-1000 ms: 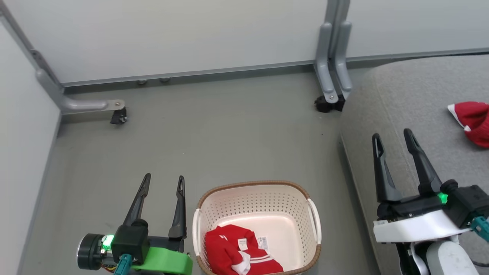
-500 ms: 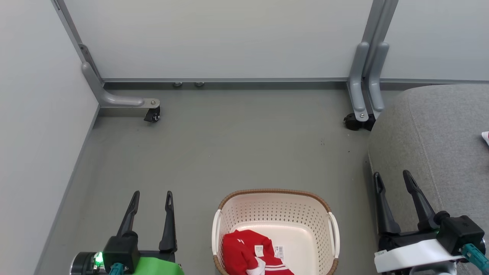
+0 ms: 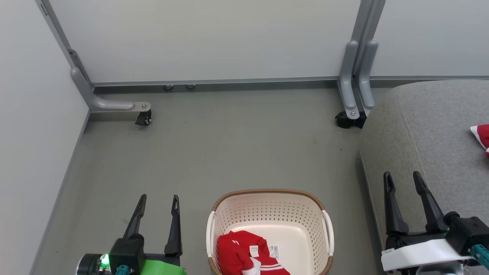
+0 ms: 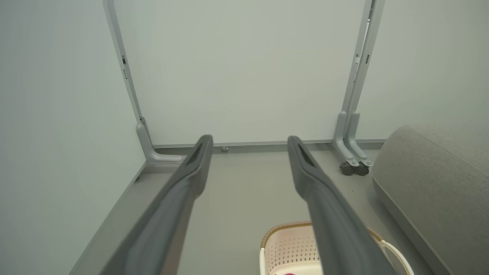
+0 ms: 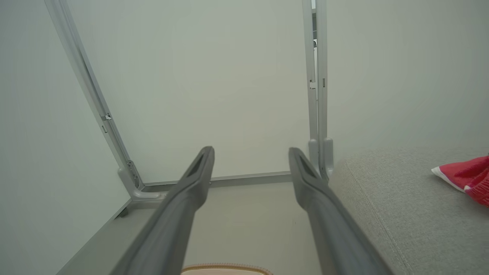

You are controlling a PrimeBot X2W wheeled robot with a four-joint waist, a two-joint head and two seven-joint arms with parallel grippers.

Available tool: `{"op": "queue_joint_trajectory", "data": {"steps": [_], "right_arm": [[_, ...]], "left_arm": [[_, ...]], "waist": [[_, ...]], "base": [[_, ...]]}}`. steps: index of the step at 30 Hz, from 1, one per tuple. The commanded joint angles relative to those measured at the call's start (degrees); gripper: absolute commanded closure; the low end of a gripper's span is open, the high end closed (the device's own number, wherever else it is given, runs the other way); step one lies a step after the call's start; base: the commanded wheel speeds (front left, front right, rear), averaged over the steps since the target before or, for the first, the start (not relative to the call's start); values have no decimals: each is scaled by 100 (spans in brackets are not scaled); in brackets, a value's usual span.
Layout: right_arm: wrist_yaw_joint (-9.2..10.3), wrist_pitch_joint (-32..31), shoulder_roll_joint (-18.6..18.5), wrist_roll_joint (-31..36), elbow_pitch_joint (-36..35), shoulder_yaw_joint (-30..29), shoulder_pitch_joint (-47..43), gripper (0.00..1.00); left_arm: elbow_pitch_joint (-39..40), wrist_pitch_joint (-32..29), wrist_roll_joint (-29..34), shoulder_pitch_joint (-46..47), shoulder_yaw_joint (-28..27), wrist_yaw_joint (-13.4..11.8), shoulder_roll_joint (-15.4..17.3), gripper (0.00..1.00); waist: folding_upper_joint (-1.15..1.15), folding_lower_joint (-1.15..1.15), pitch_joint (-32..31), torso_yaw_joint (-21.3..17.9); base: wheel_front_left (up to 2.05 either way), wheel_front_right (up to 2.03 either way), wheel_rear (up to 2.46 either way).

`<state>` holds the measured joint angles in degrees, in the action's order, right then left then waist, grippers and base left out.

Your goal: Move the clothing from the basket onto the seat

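The cream basket [image 3: 290, 214] with a brown rim stands on the floor at the bottom centre, and its rim also shows in the left wrist view [image 4: 282, 229]. One piece of red clothing [image 3: 237, 252] with white stripes lies in its near left part. Another red piece [image 3: 482, 135] lies on the grey seat [image 3: 431, 126] at the right edge; the right wrist view shows that piece [image 5: 464, 173] on the seat [image 5: 401, 198] too. My left gripper [image 3: 158, 198] stands open and empty left of the basket. Over the seat's front edge my right gripper [image 3: 403, 175] is open and empty.
Pale partition panels close off the back and left. Their grey feet with black castors stand on the floor at back left [image 3: 143, 116] and beside the seat's corner [image 3: 347, 118]. Grey floor [image 3: 229, 152] stretches beyond the basket.
The head camera has swung left, so the whole picture shifted; part of the seat and its red piece slid out at the right. Both grippers stay open.
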<state>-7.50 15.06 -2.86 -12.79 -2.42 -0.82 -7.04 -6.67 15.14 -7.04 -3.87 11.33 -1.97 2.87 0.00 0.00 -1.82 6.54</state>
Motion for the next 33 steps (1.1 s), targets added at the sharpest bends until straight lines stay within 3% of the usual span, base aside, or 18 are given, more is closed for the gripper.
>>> {"op": "queue_joint_trajectory", "data": {"steps": [1,24,33], "right_arm": [[2,17,-7,5,18,10,-54,0],[2,17,-7,-45,62,41,79,0],[2,17,-8,132,15,-34,266,0]], "left_arm": [[-21,0,-29,-14,24,33,4,0],[-98,0,62,47,109,19,4,0],[-481,1,299,514,234,190,5,0]], "waist": [[0,0,13,-46],[0,0,179,-219],[0,0,909,-476]], "base": [[0,0,0],[0,0,0],[0,0,0]]}}
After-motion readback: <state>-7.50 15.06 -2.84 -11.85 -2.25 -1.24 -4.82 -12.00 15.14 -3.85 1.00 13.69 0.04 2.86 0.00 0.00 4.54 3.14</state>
